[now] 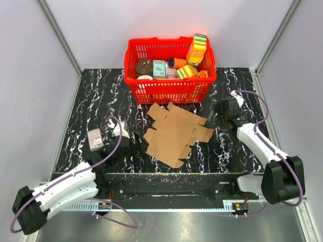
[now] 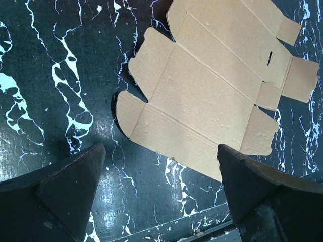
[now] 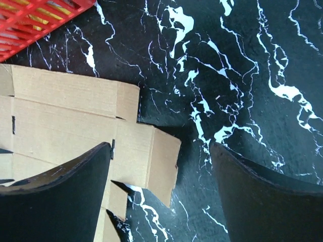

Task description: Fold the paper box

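Both tools hang spread and empty, the left tool [image 2: 160, 147] and right tool [image 3: 159, 146] flanking the paper box [image 1: 174, 133], which lies flat on the desk [image 1: 101, 101] just in front of the red basket [image 1: 169, 91]. A push could slide the loose sheet against the basket and buckle its flaps. Bare desk lies either side of it.

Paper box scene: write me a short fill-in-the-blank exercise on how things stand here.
1. The paper box lies as an ____ sheet on the table.
2. The basket behind it is coloured ____.
3. The left fingers and right fingers both stand ____, holding nothing.
Missing: unfolded; red; open.
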`<state>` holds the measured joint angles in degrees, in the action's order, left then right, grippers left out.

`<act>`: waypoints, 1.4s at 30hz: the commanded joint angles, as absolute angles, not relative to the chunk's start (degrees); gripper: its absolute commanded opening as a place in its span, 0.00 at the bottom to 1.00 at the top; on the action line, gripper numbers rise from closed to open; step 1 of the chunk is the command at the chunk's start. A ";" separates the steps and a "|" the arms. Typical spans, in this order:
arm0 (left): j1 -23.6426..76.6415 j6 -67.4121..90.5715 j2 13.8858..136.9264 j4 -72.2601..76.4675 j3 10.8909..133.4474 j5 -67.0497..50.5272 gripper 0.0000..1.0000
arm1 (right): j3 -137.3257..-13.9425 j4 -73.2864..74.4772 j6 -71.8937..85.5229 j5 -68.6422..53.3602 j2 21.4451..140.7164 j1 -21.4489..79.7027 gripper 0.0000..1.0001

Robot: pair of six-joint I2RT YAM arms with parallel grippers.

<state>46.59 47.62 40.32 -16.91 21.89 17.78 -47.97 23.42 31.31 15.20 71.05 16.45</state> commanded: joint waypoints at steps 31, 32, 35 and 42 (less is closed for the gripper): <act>46.85 43.86 41.40 -11.08 21.53 16.96 0.99 | -44.30 -8.17 40.43 -14.85 97.73 5.01 0.57; 46.85 43.86 41.48 -11.16 21.62 16.88 0.99 | -44.30 -8.96 40.78 -15.55 98.69 4.84 0.56; 46.85 43.59 41.57 -11.25 21.62 16.87 0.99 | -44.47 -10.01 41.39 -16.96 100.28 4.48 0.53; 46.85 43.68 41.48 -11.16 21.45 17.14 0.99 | -44.38 -12.65 42.10 -19.95 103.18 4.48 0.48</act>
<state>46.63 44.56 41.43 -13.43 21.87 17.17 -44.58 -13.34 41.89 -18.17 100.27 4.56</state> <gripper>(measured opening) 0.987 0.489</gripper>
